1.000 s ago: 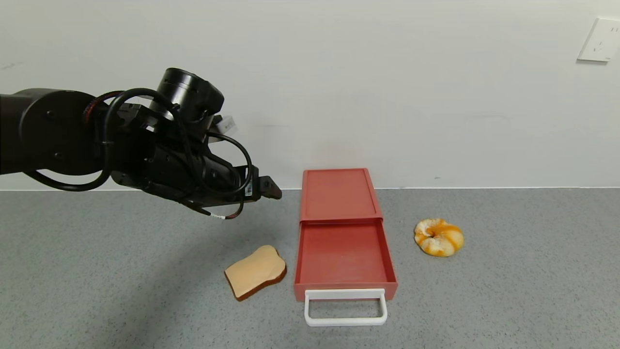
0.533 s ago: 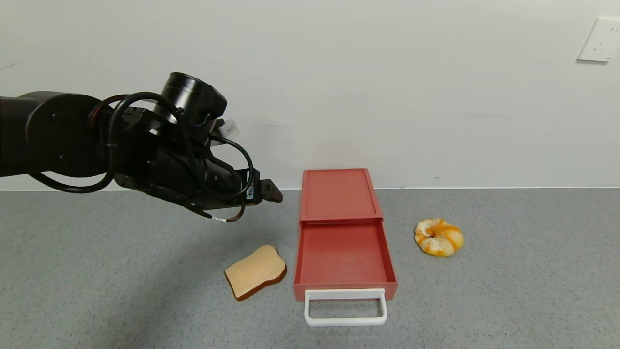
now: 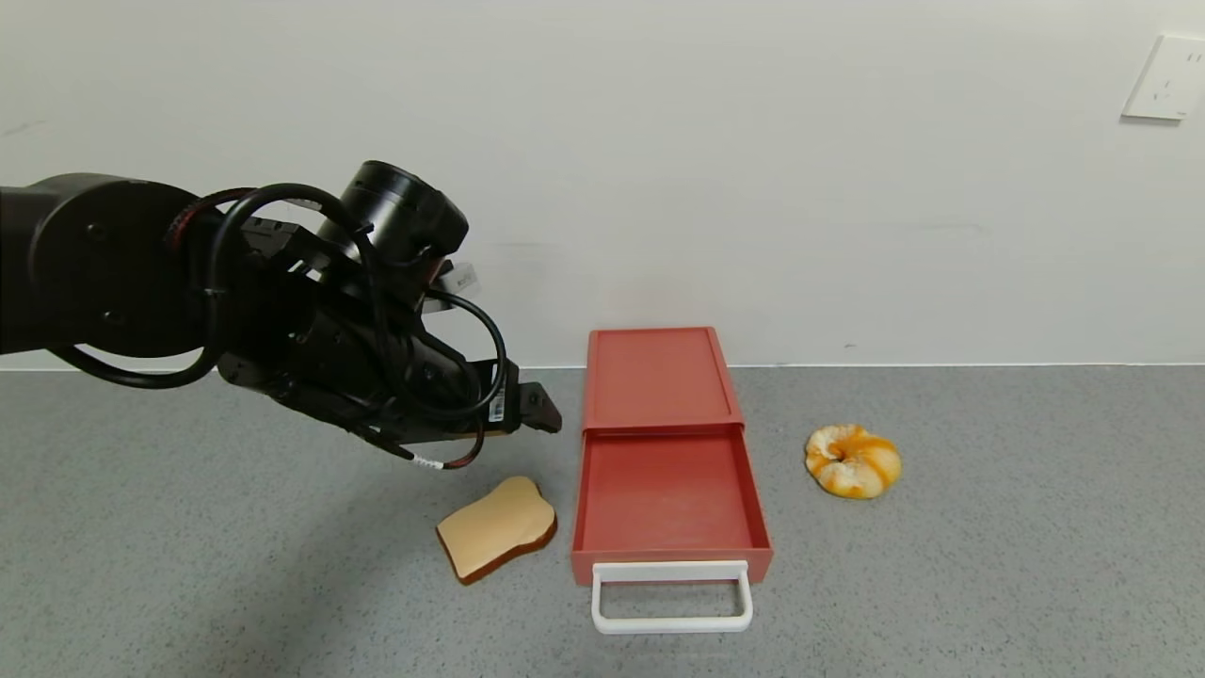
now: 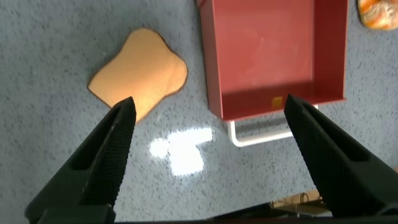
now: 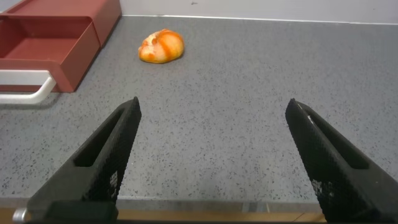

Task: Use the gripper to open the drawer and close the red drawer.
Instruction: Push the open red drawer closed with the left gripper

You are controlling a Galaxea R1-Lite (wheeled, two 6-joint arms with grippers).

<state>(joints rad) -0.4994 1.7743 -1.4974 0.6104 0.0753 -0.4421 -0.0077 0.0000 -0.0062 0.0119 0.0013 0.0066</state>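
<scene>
1. Jaws on the left gripper are standing wide apart with nothing between them; in the left wrist view the toast slice and the drawer handle are both showing in the gap, below on the table. This spread is suiting an approach, not a grasp.

2. Jaws on the right gripper are likewise standing apart and holding nothing. That arm is sitting parked low over the grey table, off to the right of the work and outside the head view.

3. Resting on the table near the back wall, the drawer is lying with its tray pulled out toward the robot — the opening step appears done, and closing remains.

4. Projecting from the tray front, the white loop handle is facing the robot, so a push on it or on the tray front should be sending the tray back in.

5. Lying just beside the tray's left side, the toast slice is occupying the left gripper's likely descent path — contact with it is a risk.

6. Sitting well apart on the right, the bread roll is playing no part.
</scene>
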